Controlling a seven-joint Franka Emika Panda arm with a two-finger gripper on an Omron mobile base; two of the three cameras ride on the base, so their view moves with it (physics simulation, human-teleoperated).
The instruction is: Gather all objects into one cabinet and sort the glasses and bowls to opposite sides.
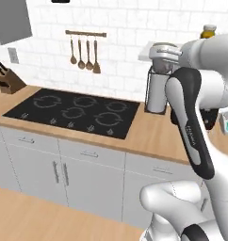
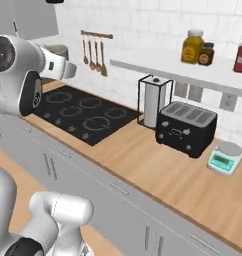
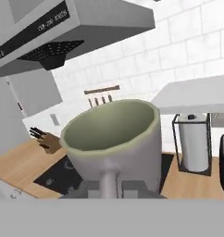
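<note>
Now the tool (image 3: 109,187) is pinched on the cup (image 3: 115,139) by its handle, holding it upright and high above the hob (image 1: 76,112), level with the white shelf (image 2: 193,70). The step in hand looks like the carry to the wall cabinet. To do it well, I would keep the cup level, since a grip on the handle alone could let it swing or tip, and lift it clear of the shelf edge before turning toward the grey cabinet (image 1: 11,21) at upper left. Its doors cannot be judged open or shut from here.

Going left to right in the left base view: a wooden knife block (image 1: 8,79) with dark handles, the flat glossy black hob with faint ring marks, and wooden spoons (image 1: 84,55) hanging on a rail against white tile. Then comes a smooth white paper roll (image 1: 157,89) in a thin black wire frame. The surface (image 1: 156,134) is pale wood grain. In the right base view a boxy black toaster (image 2: 187,127) and a small teal scale (image 2: 225,157) follow.

The cup is round, thick-walled and matt, dull grey-beige outside with a greenish inside.
</note>
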